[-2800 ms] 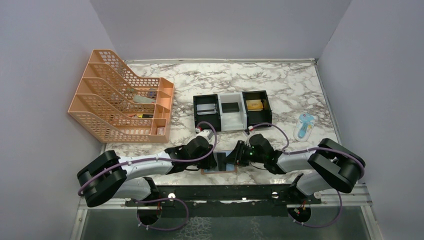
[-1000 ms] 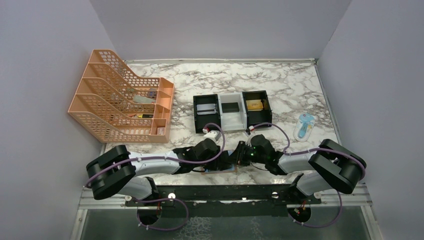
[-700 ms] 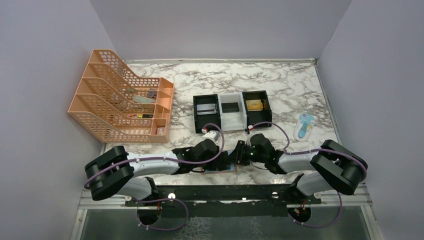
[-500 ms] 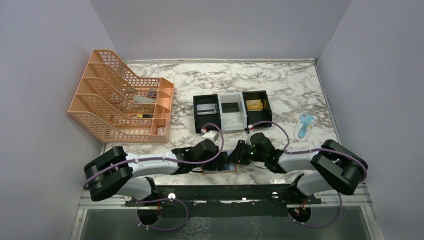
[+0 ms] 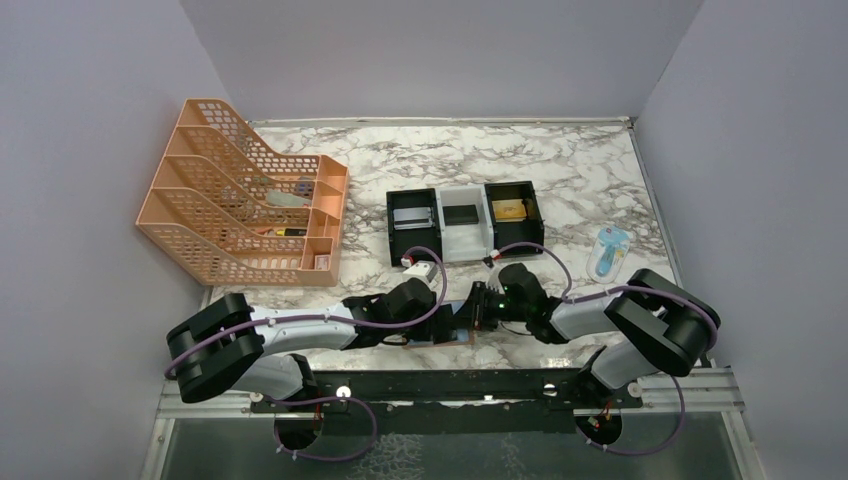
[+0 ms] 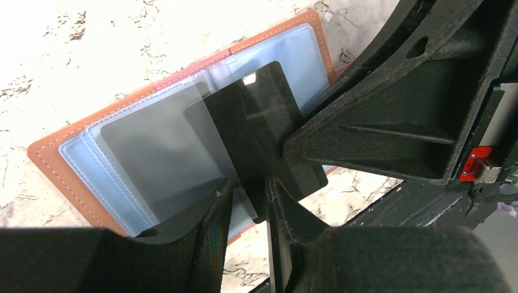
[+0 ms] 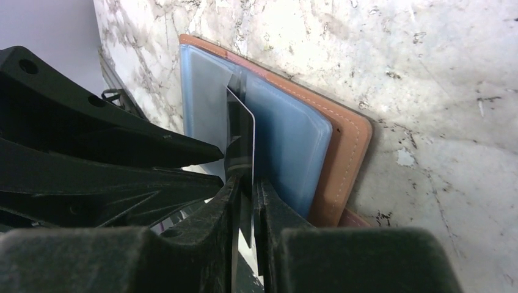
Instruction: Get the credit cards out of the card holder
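Observation:
The card holder (image 6: 55, 159) lies open near the table's front edge, tan leather with light-blue lining (image 7: 287, 140), also in the top view (image 5: 458, 338). A black credit card (image 7: 241, 131) stands on edge, partly out of its sleeve (image 6: 275, 104). My right gripper (image 7: 247, 183) is shut on it. A greyish card (image 6: 153, 152) rests inside a clear sleeve. My left gripper (image 6: 249, 186) hovers over the holder's near edge, fingers a little apart with marble showing between them. The two grippers meet tip to tip (image 5: 462, 318).
An orange mesh file rack (image 5: 245, 195) stands at the back left. A black-and-white three-compartment tray (image 5: 465, 222) with small items sits behind the grippers. A blue-and-white packet (image 5: 608, 250) lies to the right. The black mounting rail (image 5: 450, 385) runs just in front of the holder.
Since the earliest frame my left gripper has slid slightly right over the holder. Over the last second the right arm has edged slightly left; the holder has stayed put.

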You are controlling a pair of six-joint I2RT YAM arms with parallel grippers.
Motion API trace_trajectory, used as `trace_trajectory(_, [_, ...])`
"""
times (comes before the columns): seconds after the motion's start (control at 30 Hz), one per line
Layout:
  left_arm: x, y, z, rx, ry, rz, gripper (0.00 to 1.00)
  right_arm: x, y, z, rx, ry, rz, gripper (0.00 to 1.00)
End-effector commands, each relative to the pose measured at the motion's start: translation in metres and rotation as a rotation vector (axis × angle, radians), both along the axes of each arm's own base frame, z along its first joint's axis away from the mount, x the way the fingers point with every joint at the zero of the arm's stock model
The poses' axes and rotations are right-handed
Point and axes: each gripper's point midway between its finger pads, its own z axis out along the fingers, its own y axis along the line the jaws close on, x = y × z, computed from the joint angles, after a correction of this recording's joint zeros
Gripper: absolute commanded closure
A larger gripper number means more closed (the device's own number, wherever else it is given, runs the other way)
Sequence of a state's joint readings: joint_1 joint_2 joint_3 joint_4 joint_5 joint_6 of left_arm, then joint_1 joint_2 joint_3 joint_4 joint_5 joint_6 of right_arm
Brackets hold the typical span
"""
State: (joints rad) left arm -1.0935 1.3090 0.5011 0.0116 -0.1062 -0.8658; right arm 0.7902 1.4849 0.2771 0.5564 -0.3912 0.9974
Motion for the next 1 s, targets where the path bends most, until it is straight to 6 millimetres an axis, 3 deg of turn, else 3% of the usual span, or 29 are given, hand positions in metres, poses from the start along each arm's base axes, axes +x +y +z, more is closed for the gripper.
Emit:
trace_trajectory(0.0, [-0.005,0.022,-0.018,0.094,0.014,0.019,0.71,-0.002,0.007,0.002,0.029,0.019,0.026,0.88])
trace_trajectory(0.13, [-0.005,0.023,-0.016,0.092,0.010,0.020,0.71,0.001,0.004,0.003,0.023,0.007,0.003,0.90])
trace_trajectory(0.23, [-0.004,0.025,-0.016,0.097,0.008,0.024,0.71,0.004,-0.001,0.000,-0.010,-0.005,-0.013,0.79])
trace_trajectory(0.33, [-0.005,0.025,-0.015,0.096,0.006,0.025,0.71,0.003,0.001,0.000,-0.016,-0.003,0.010,0.78])
trace_trajectory(0.5, [-0.004,0.026,-0.016,0.102,0.009,0.035,0.71,0.000,0.003,0.001,0.006,0.004,0.021,0.91])
trace_trajectory(0.67, [-0.004,0.025,-0.014,0.092,0.007,0.033,0.71,0.000,0.001,0.000,0.002,0.003,0.013,0.98])
trace_trajectory(0.97, [-0.002,0.024,-0.004,0.065,-0.013,0.032,0.70,0.001,-0.004,0.007,-0.005,-0.023,0.001,0.99])
